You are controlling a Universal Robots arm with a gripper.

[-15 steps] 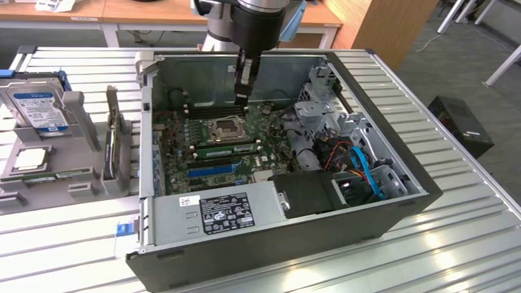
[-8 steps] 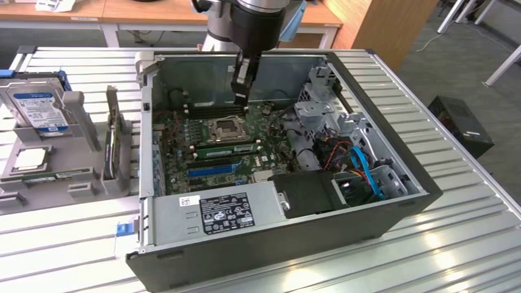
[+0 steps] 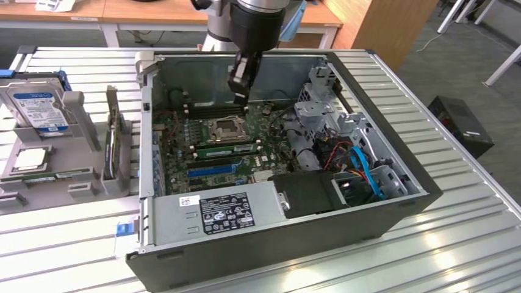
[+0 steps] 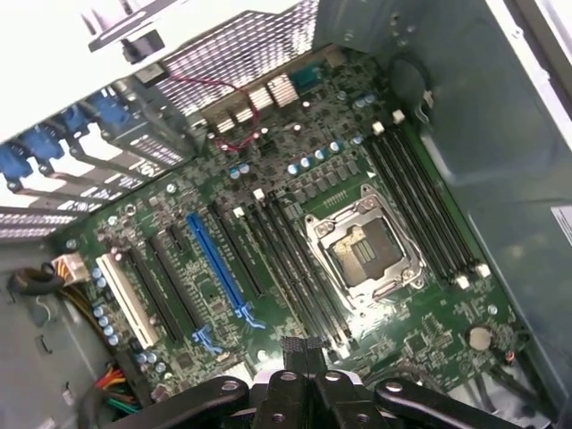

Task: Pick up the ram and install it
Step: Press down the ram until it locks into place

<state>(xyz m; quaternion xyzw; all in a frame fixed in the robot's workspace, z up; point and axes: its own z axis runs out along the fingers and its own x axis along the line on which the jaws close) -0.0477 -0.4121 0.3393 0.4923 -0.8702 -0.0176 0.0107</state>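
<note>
An open desktop computer case (image 3: 382, 213) is lying on its side on a ribbed metal table (image 3: 456, 256), with the motherboard (image 3: 183, 131) facing up. The robot arm is reaching down from above, and its dark gripper (image 3: 238, 88) is hanging over the far part of the board, just above the bank of long black memory slots (image 3: 213, 112) beyond the processor socket (image 3: 228, 128). The fingers are pressing fully together and are not gripping anything.

The ram (image 3: 224, 145) is showing as a thin green strip in the memory slots on the near side of the socket, between the socket and the blue expansion slot (image 3: 216, 171). It appears to be sitting in a slot, though how fully is hard to tell. Its long axis is running from the exterior view's left to the exterior view's right, parallel to the black slots and the blue slot, with its ends pointing at the case's side walls.

In the wrist view the gripper (image 4: 302, 357) is pointing down at the board (image 4: 429, 331), near the socket (image 4: 362, 250) and the blue slot (image 4: 219, 268).

The power supply (image 3: 216, 210) is carrying a black label and a small white one, and a hard drive (image 3: 36, 110) standing in a grey rack (image 3: 82, 177) on the exterior view's left is wearing a blue and white label. The writing on all of them is too small to read.
</note>
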